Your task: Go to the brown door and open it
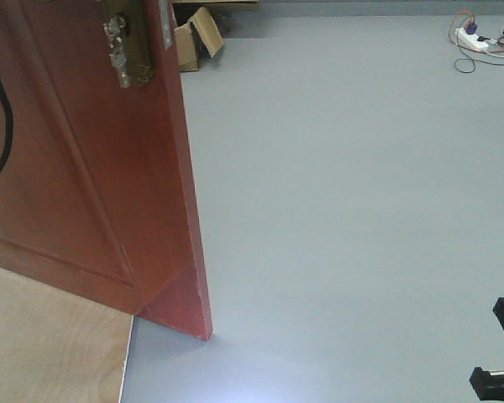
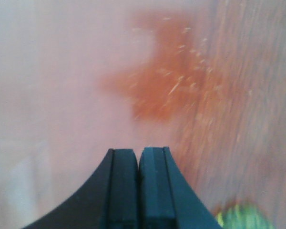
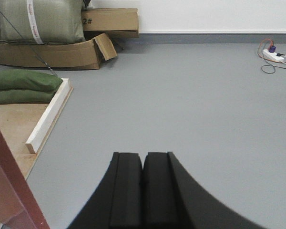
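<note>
Left gripper (image 2: 138, 160) fingers pressed together, holding nothing, right up vs the blurry brown door (image 1: 84, 168), right gripper (image 3: 143, 164) also pinched closed & empty over grey floor (image 1: 344, 210), door swung ajar at front-left w/ brass plate (image 1: 126, 42) up top, cardboard boxes (image 3: 62, 50) + green sacks (image 3: 26, 81) by far wall.

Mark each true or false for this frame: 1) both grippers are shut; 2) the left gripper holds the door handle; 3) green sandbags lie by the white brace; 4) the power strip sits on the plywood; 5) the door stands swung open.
1) True: the left gripper and right gripper have pads together.
2) False: it faces the bare door panel, holding nothing.
3) True: sandbags lie beside the brace.
4) False: the power strip lies on the grey floor.
5) True: its free edge juts over the floor.
</note>
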Robot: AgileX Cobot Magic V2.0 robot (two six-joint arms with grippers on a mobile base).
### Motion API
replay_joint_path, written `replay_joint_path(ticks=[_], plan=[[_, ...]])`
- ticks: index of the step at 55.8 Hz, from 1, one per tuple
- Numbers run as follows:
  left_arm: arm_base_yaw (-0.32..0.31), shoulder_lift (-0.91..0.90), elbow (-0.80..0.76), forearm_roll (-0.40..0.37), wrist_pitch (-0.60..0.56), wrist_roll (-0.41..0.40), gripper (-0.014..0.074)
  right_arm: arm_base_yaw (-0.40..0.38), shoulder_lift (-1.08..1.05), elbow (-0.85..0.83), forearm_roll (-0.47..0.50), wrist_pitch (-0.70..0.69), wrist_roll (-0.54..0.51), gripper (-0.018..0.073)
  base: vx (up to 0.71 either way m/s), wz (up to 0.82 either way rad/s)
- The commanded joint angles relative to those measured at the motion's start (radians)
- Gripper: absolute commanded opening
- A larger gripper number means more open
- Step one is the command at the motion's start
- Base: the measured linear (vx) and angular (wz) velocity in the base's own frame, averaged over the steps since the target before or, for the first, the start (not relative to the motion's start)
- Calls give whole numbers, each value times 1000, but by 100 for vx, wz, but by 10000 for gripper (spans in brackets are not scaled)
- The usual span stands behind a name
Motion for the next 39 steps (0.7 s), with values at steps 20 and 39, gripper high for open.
replay_joint_path(ticks=[20,39], plan=[[-7,-34,-26,-10,-77,-1,136,2,-6,4,-6,-77,-9,0,6,-11],[-7,-34,-26,-10,-77,-1,136,2,-6,4,-6,-80,-9,0,5,-4]])
